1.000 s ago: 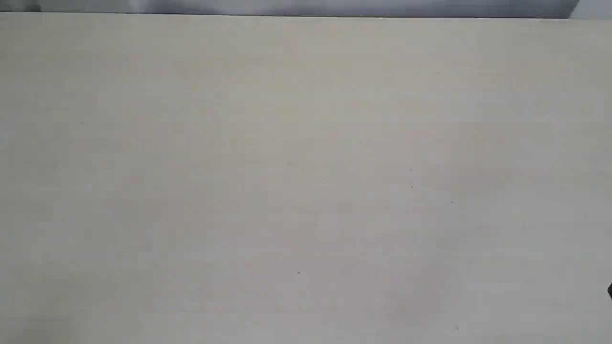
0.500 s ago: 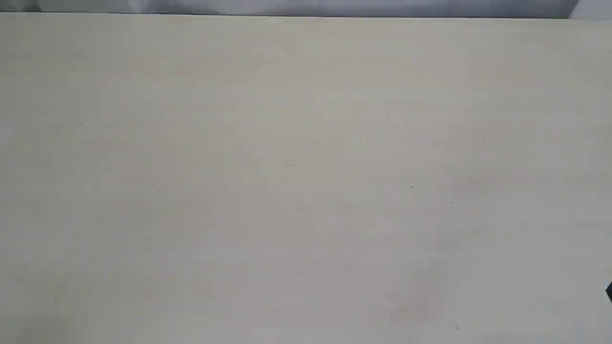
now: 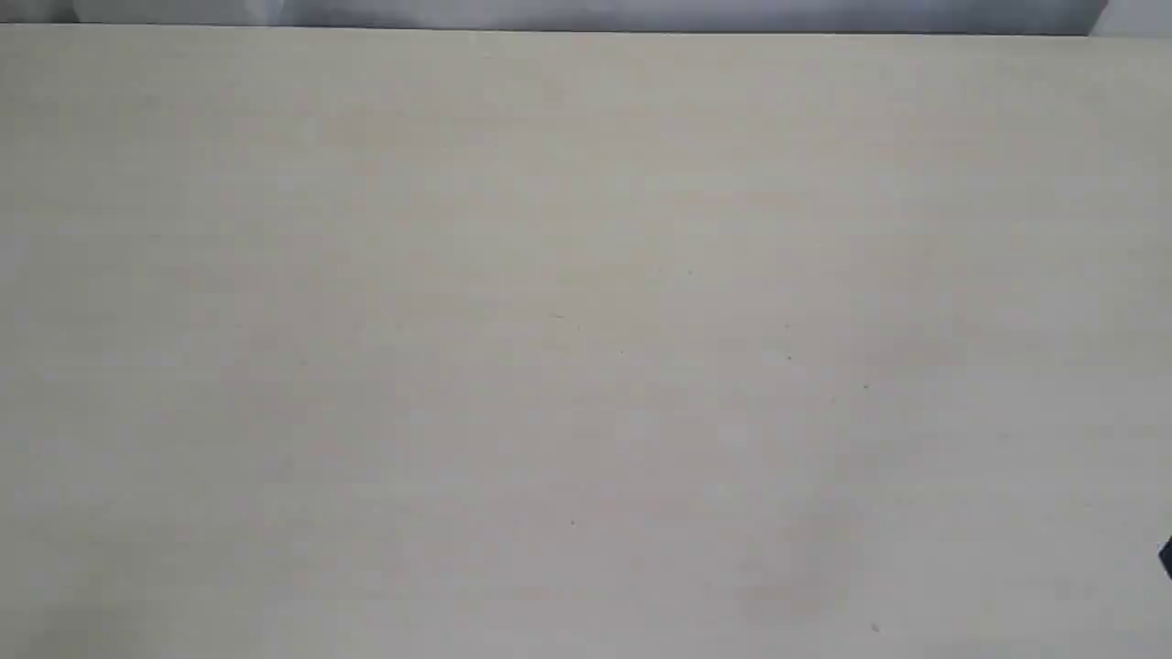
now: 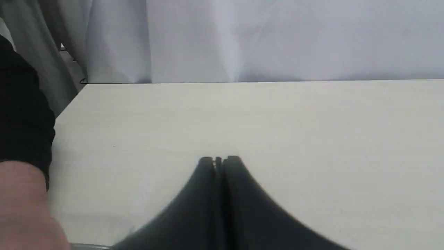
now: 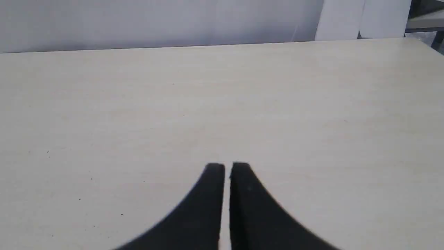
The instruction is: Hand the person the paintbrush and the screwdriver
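Two closed claws (image 4: 219,160) (image 5: 227,167), one table (image 3: 586,275).

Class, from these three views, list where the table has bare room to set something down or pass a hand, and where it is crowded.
The table in the exterior view is bare up to its far edge by the grey curtain. Open surface lies ahead of the left tool and right tool. Only crowding: a person's arm beside the left tool.
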